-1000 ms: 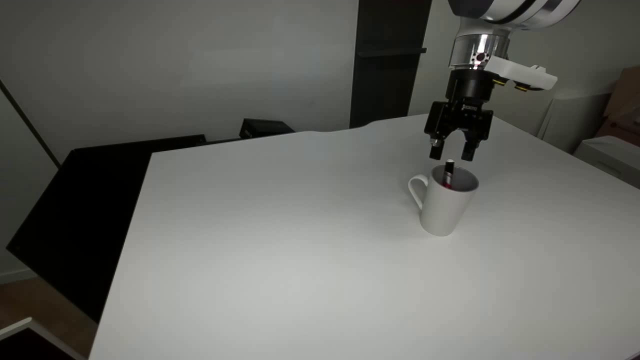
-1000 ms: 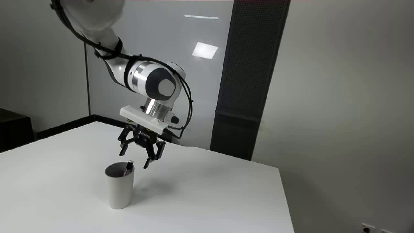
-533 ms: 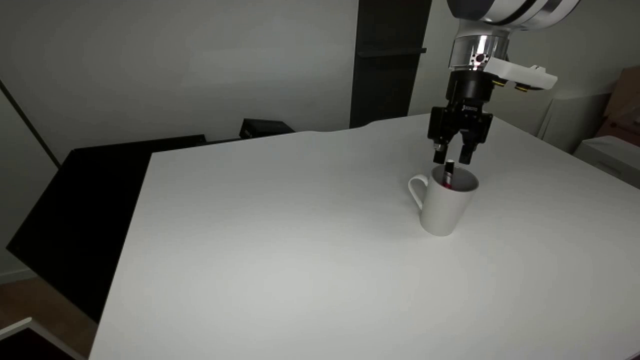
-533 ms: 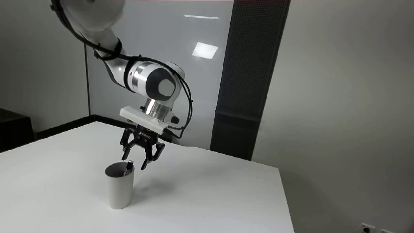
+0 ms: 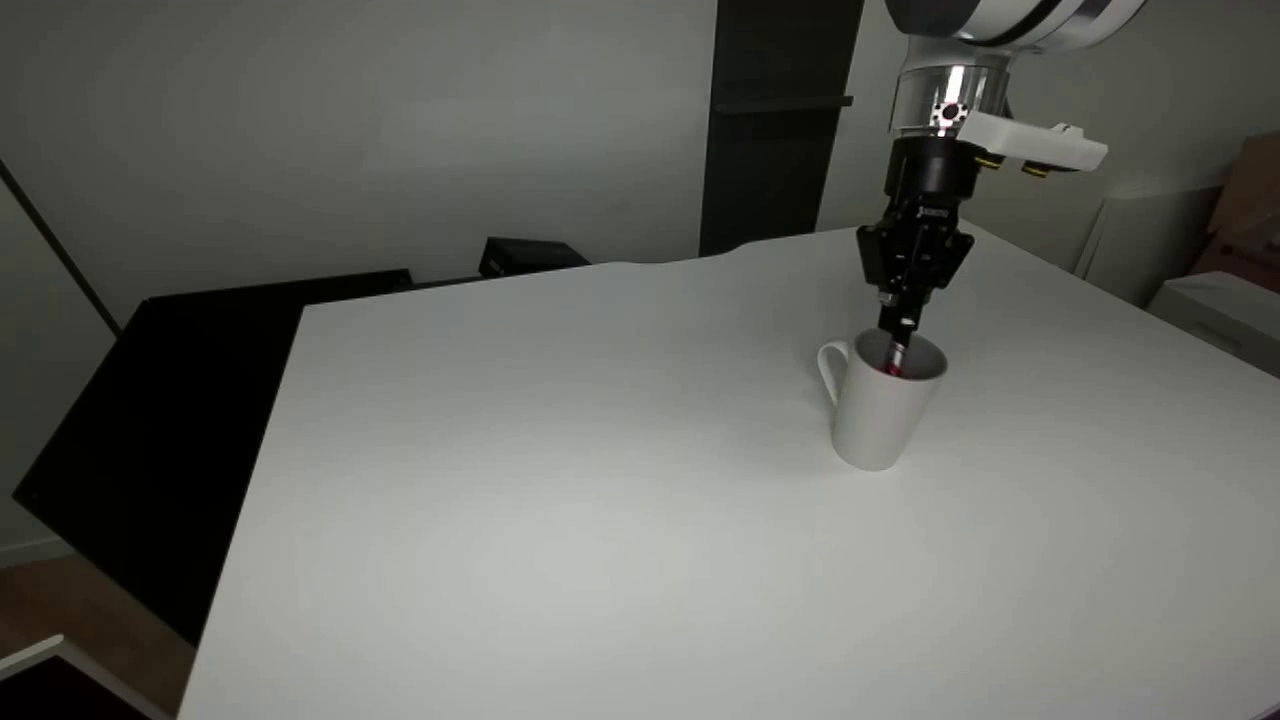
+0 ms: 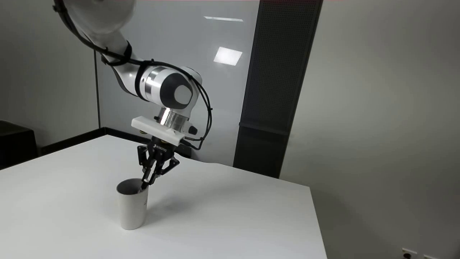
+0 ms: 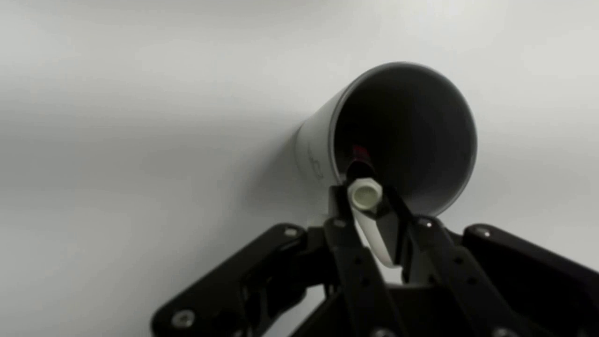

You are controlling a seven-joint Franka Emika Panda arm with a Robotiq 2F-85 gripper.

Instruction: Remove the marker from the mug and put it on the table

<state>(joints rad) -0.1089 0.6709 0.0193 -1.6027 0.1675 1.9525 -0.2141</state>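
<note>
A plain white mug [image 5: 882,425] stands on the white table [image 5: 560,450], its loop handle at the left in that exterior view. The marker [image 7: 365,194], pale-ended with a dark body and some red [image 5: 895,365], leans inside the mug against the wall, its lower end hidden. My gripper [image 7: 365,201] has closed around the marker's top end, one finger on each side, just above the mug's rim. In an exterior view the same mug [image 6: 133,210] shows, with the fingertips of the gripper [image 6: 148,180] at its rim.
A dark upright panel [image 6: 266,108] and the wall are behind the table. Black furniture [image 5: 150,430] stands off the table's edge, and a small black box [image 5: 530,256] sits behind the far edge. A pale box [image 5: 1220,310] lies beyond the table's right edge.
The fingers have come together from wide apart onto the marker's top. The mug has shifted slightly to the left in an exterior view, and the arm has moved a little the same way.
</note>
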